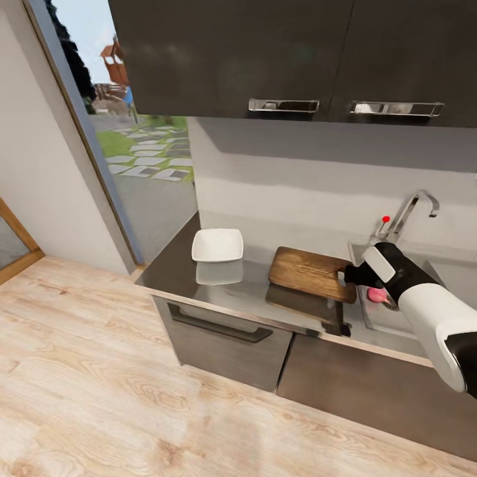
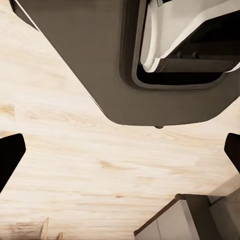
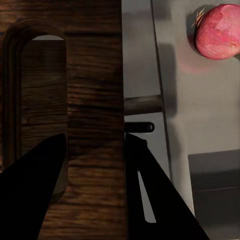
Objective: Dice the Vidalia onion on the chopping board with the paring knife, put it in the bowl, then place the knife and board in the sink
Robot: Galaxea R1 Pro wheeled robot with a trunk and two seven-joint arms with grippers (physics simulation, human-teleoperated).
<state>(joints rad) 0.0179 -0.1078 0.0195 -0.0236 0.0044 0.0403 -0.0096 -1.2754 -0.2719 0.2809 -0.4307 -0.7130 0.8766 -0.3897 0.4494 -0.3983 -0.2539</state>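
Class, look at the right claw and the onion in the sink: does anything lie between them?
Nothing visible blocks it. The right claw sits at the chopping board's sink-side end, and the onion lies exposed in the sink just beyond.

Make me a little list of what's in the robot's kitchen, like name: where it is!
bowl: white, on the countertop, left of the board, apart from it
chopping board: brown wood, held by the right end effector above the countertop beside the sink
onion: pinkish-red, lying in the sink
right end effector: at the board's sink-side end, fingers straddling its edge
left end effector: open, pointing down at the wood floor
tap: chrome, behind the sink
knife: cannot make it out
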